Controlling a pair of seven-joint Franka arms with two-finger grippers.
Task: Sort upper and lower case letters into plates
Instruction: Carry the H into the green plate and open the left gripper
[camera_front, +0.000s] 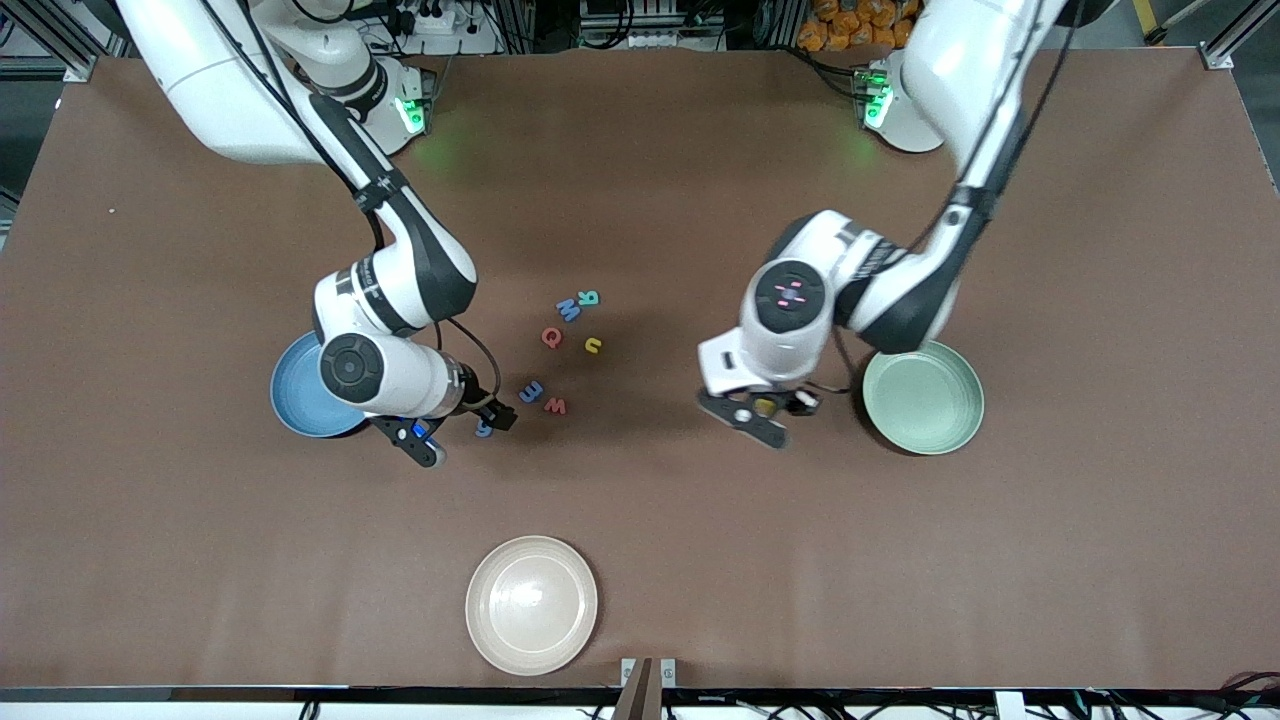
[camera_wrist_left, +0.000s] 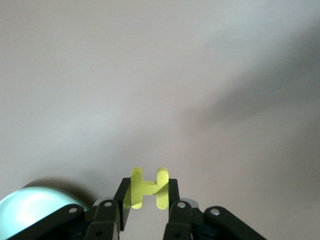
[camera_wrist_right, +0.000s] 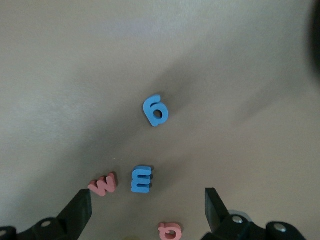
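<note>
Letters first: the yellow H is pinched between the left gripper fingers, standing upright on its legs with its two bars sticking up past the fingertips, up in the air over bare table just beside the mint green plate. In the front view it's only a yellow speck under the wrist, so hard to read there.

The remaining letters sit loose mid-table between the two arms. Teal R and blue M are touching or nearly so, farthest from the front camera, then red Q and yellow u, then blue m lying on its side and red w tilted. Blue g (reads like a 6 from the wrist cam) is partly covered by the right arm's hand in the front view.

Right gripper hangs over that g/m/w bunch with fingers spread wide, nothing in them. The blue plate is partly hidden under the right arm. Cream plate sits nearest the camera, well apart from everything.
</note>
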